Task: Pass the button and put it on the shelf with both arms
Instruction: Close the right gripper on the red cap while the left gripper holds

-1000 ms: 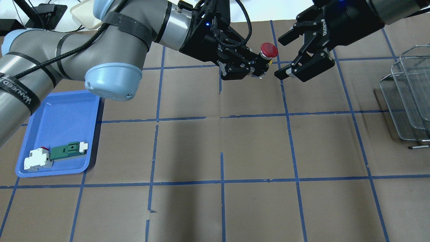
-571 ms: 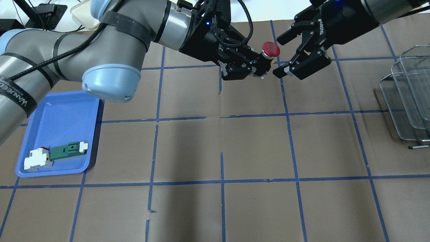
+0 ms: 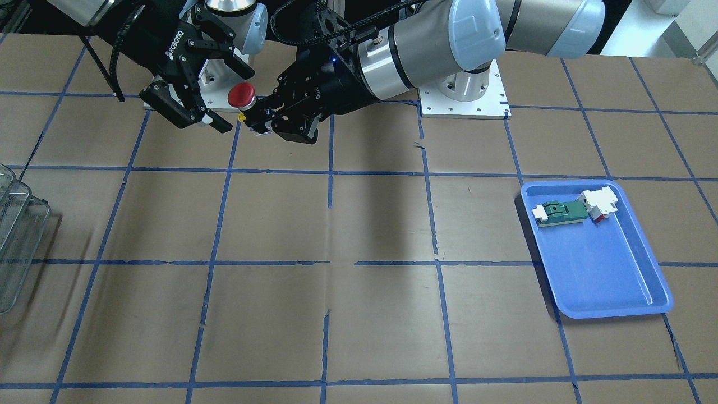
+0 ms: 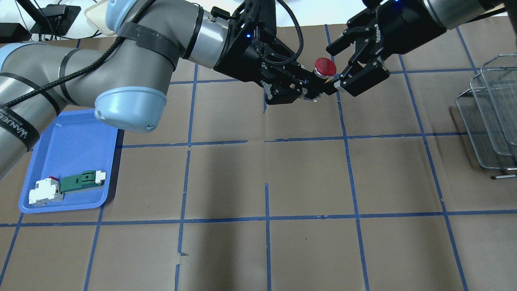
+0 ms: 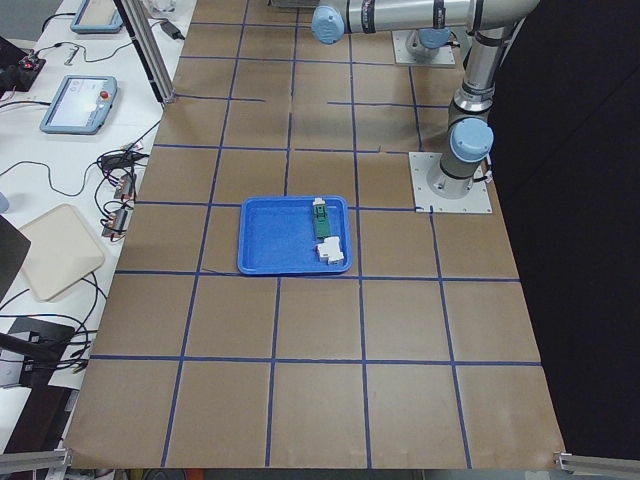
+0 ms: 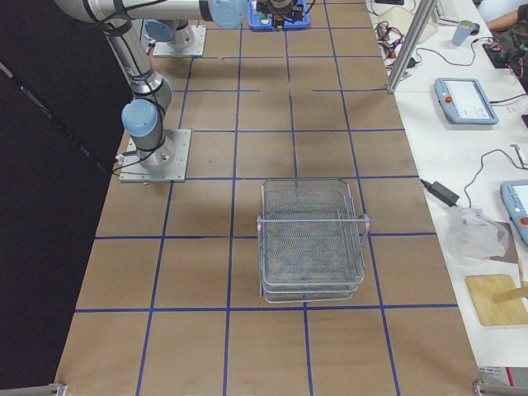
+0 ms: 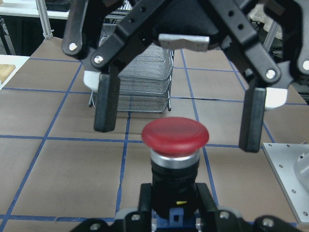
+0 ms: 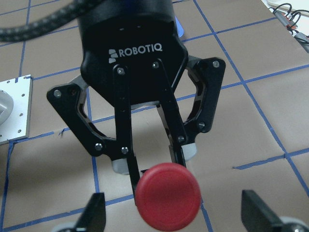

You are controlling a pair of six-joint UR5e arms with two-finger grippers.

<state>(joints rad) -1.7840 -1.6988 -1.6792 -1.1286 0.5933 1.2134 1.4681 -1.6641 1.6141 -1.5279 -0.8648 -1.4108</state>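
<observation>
The button (image 4: 325, 66) has a red mushroom cap on a black body. My left gripper (image 4: 313, 87) is shut on its black body and holds it in the air over the far middle of the table. My right gripper (image 4: 333, 68) is open, and its two fingers stand on either side of the red cap without touching it. The left wrist view shows the cap (image 7: 175, 135) between the right gripper's fingers (image 7: 106, 108). The right wrist view shows the cap (image 8: 167, 194) in front of my left gripper (image 8: 154, 162). The wire shelf (image 4: 490, 117) stands at the right edge.
A blue tray (image 4: 72, 141) at the near left holds a green-and-white connector (image 4: 80, 180) and a white part (image 4: 45, 192). Blue tape lines grid the brown table. Operator desks with pendants and cables lie beyond the far edge (image 6: 466, 99).
My right gripper has hardly moved, and its open fingers still flank the red cap. My left gripper still holds the button and has hardly moved.
</observation>
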